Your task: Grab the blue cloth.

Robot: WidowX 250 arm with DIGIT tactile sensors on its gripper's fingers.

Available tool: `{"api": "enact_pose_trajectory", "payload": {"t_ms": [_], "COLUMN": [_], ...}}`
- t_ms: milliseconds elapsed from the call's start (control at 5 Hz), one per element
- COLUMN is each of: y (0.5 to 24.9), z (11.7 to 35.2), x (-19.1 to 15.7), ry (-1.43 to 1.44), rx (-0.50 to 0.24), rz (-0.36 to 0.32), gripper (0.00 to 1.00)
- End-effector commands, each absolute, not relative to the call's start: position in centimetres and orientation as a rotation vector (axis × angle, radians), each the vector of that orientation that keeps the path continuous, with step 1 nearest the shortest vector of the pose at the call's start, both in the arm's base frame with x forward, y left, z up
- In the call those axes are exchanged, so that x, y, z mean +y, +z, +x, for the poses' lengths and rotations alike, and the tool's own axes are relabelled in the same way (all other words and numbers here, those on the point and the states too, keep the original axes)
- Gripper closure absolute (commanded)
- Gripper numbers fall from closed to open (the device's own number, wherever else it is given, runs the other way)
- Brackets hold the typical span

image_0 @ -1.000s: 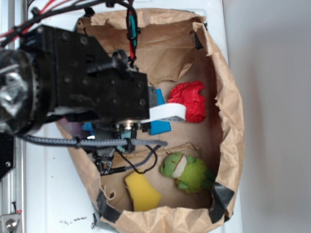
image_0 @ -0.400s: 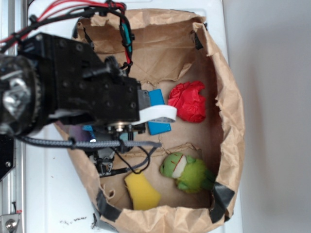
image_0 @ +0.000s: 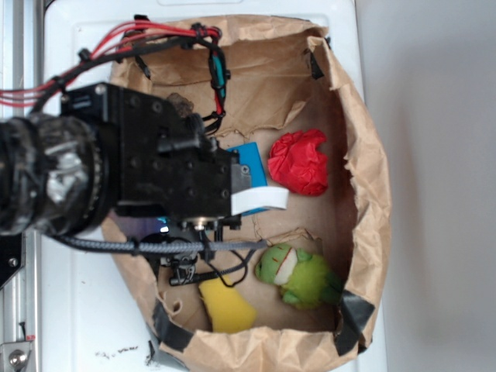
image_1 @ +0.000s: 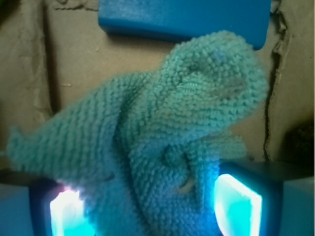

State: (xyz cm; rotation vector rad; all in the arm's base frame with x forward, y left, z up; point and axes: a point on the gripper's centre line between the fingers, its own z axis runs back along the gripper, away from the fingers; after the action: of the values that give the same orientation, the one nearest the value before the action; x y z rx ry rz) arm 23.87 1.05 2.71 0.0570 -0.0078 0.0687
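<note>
In the wrist view the cloth (image_1: 157, 142) fills mid-frame, bunched between my gripper (image_1: 147, 206) fingers, which stand wide. The block (image_1: 184, 19) lies at top. I'd descend a touch, probably, then close squarely on the fold.

One blue cloth (image_1: 162, 147), one blue block (image_0: 249, 164), one red wad (image_0: 299, 161).

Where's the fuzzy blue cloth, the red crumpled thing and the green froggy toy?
blue cloth (image_1: 162, 147): wrist view, on its bunched terry middle.
red crumpled cloth (image_0: 299, 162): exterior view, on its centre.
green frog toy (image_0: 298, 277): exterior view, on its body.
</note>
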Motion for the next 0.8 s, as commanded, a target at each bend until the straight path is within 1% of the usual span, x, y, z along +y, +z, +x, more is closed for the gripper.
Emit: {"api": "enact_pose_trajectory", "payload": {"t_ms": [0, 200, 600], "y": [1.2, 1.5, 2.7], "z": [24.1, 24.2, 24.5], "x": [0.5, 0.7, 1.0], "ry": [0.042, 0.058, 0.084], "rx": [-0.034, -0.034, -0.066], "rz": [0.093, 0.082, 0.099], "gripper": [0.0, 1.0, 1.0]}}
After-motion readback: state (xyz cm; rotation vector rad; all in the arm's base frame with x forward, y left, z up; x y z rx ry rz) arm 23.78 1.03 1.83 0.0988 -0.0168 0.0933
